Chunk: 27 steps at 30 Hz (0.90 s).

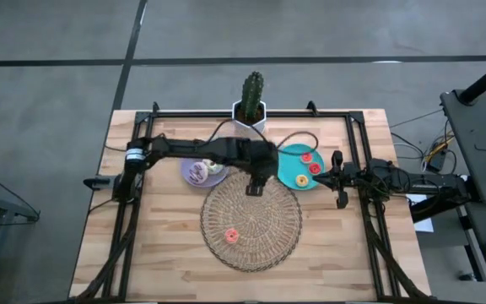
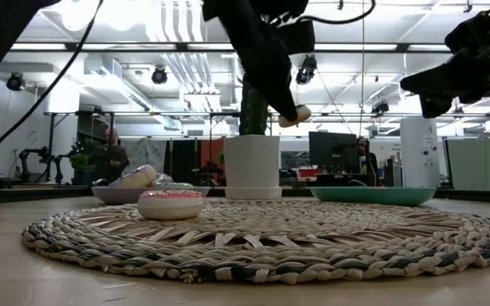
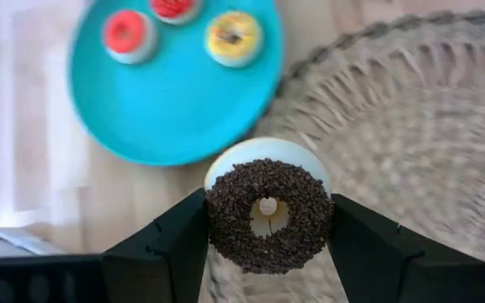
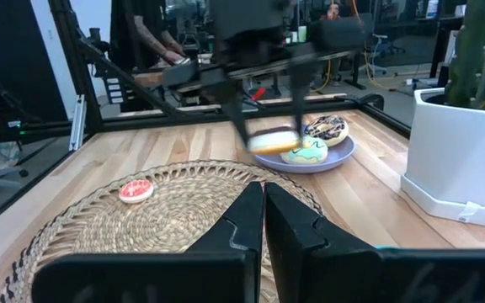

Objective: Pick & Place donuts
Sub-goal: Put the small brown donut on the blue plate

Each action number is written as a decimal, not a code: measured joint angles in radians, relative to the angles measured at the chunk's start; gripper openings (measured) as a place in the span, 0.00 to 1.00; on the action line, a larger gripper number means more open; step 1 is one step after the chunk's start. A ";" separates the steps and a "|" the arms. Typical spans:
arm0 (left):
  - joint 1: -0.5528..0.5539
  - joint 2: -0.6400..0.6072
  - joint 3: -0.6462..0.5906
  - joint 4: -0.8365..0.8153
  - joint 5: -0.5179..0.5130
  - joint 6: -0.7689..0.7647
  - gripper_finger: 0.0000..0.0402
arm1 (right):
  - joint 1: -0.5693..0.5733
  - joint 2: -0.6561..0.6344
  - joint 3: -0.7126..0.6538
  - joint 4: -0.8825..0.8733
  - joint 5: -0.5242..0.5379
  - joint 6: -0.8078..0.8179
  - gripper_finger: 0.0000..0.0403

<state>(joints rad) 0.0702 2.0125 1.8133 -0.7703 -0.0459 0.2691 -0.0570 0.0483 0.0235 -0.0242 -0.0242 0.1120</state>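
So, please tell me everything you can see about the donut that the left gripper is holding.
The dark brown donut is a small ring with rough chocolate-like sprinkles on top and a pale cream base. The left gripper holds it by its sides, lifted in the air over the far edge of the wicker mat, near the teal plate.

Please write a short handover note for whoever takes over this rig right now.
Left pincer: shut on the dark brown donut, held in the air over the wicker mat's edge next to the teal plate.
Right pincer: shut, empty, waiting at the table's right side.
Done: pink donut lies on the mat.
Left: three tiny donuts on the teal plate, three larger ones on the lavender plate, plus the held one.
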 joint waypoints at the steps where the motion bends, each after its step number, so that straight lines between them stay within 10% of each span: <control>1: 0.013 0.000 0.000 0.014 0.003 0.002 0.49 | 0.000 0.000 0.000 0.000 0.000 0.000 0.02; 27: 0.150 0.060 -0.001 0.279 0.064 0.017 0.49 | 0.000 0.000 0.000 0.000 0.000 0.000 0.02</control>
<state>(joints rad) 0.2203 2.0722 1.8122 -0.4912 0.0181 0.2863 -0.0567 0.0486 0.0236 -0.0242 -0.0242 0.1120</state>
